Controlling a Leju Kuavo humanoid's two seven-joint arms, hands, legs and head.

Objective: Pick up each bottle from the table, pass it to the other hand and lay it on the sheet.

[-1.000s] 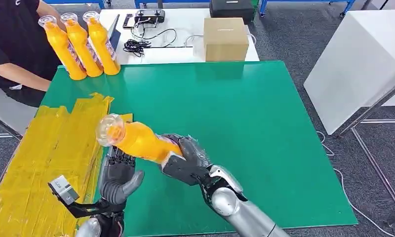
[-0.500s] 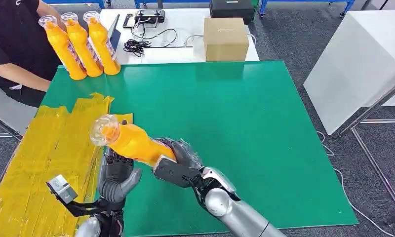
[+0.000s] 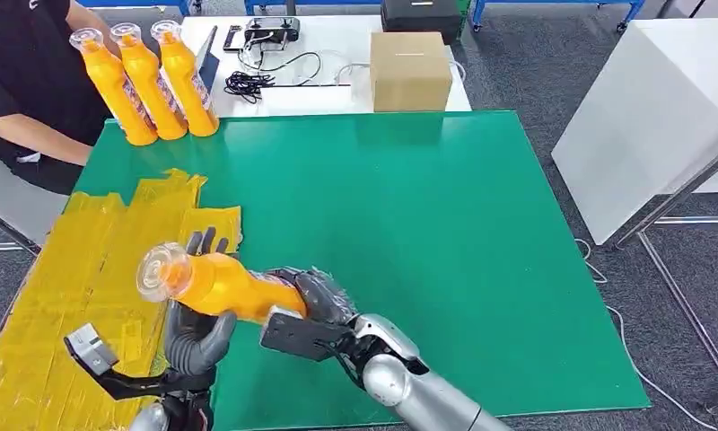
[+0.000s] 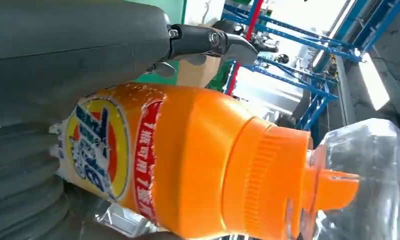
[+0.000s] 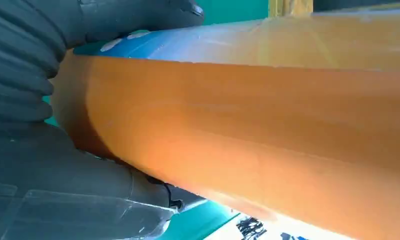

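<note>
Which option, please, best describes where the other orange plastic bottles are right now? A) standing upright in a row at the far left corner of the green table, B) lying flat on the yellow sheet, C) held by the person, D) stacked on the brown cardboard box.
A: three orange plastic bottles stand upright side by side at the green table's far left corner.

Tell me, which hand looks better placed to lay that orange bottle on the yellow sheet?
Probably the left hand: it sits under the bottle beside the yellow sheet. The right hand grips the bottle's base, farther over the green mat.
</note>
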